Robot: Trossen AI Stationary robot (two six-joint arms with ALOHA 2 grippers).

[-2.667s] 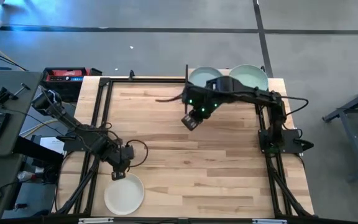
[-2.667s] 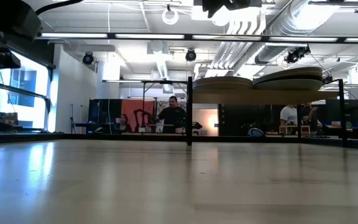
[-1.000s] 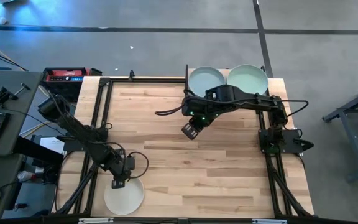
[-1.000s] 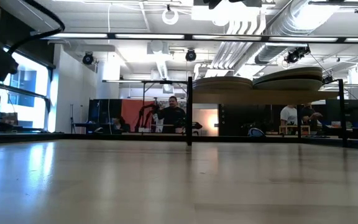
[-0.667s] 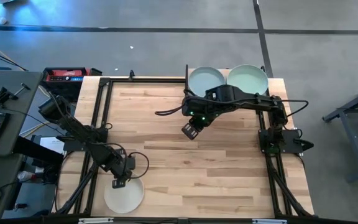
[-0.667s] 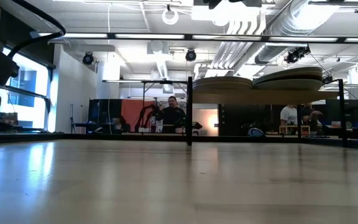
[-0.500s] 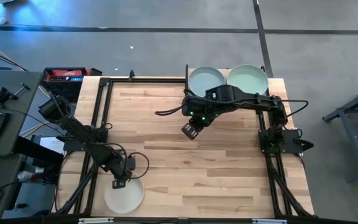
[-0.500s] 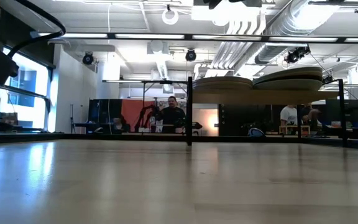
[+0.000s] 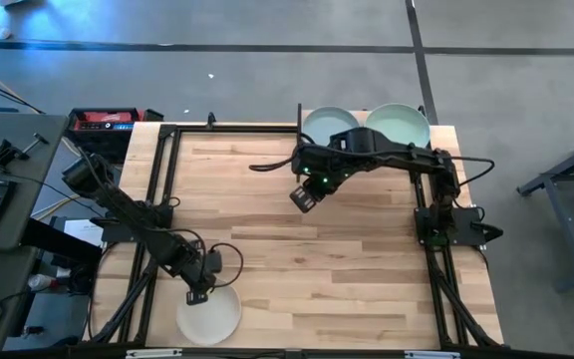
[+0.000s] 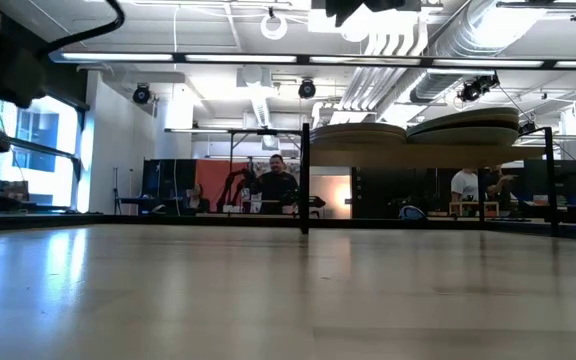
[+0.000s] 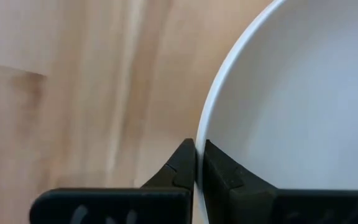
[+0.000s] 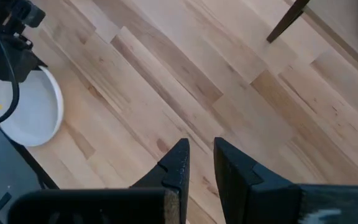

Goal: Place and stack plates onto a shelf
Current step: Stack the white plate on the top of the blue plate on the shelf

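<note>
Pale white plate (image 9: pixel 208 315): flat at the tabletop's (image 9: pixel 297 239) near-left corner in the high view, round, no long axis, hollow up. Left tool (image 9: pixel 196 295) clenched on its rim; right tool (image 9: pixel 300 197) hovering mid-tabletop, slightly parted, holding nothing.

Left wrist view: fingers (image 11: pixel 185 163) pinching the plate's (image 11: pixel 291 106) thin rim. Best lifted level, slowly, toward the far-right shelf (image 9: pixel 367 118).

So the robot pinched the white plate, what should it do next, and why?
Probably lift it a little. The left gripper is shut on the rim of the white plate, which sits at the table's near edge, far from the shelf where two plates already rest.
</note>
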